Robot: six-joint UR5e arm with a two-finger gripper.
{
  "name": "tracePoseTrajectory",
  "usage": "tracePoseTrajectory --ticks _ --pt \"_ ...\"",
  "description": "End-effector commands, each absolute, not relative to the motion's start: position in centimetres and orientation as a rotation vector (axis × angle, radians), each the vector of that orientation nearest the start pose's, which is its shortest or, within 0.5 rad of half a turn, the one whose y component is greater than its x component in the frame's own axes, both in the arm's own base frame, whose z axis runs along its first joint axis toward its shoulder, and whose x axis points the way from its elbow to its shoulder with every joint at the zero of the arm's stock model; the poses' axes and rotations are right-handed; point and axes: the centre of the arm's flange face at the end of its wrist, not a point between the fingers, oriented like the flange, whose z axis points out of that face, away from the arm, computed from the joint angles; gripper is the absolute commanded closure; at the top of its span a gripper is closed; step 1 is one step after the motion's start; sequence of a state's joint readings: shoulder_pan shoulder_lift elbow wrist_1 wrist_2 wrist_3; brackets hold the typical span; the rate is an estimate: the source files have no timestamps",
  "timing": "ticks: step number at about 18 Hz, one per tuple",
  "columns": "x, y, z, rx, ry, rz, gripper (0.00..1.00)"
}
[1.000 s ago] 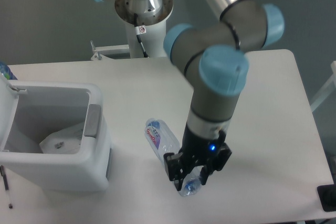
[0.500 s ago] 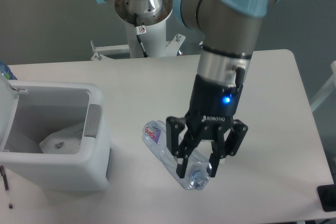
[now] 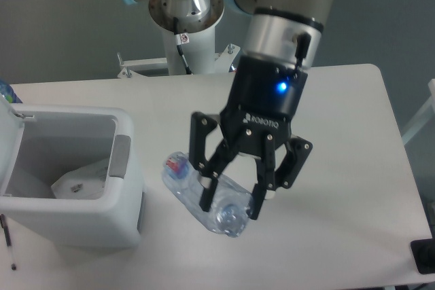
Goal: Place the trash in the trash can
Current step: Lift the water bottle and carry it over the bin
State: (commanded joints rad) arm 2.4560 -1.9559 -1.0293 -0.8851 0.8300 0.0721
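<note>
Bottle | clamped between end effector fingers | right of bin

the arm reaches down from the upper frame, wrist tilted, blue light lit. the gripper slants downward, its two fingers clamped on the bottle.

1 crushed water bottle, 1 crumpled wrapper, 1 trash can, 1 gripper, 1 table
</note>
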Motion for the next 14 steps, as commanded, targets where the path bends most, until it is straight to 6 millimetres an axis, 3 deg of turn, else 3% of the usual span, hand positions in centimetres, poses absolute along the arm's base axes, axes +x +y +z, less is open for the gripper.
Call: tracePoseTrajectory --ticks 6,10,14 --pt "-31.6 61.4 64.9 -2.053 -0.314 -0.333 0.48" --pt "-28.4 62.4 64.5 -2.069 -0.266 -0.363 0.48" --pt "-26.2 62.3 61.6 -2.084 -0.168 -0.340 0.44"
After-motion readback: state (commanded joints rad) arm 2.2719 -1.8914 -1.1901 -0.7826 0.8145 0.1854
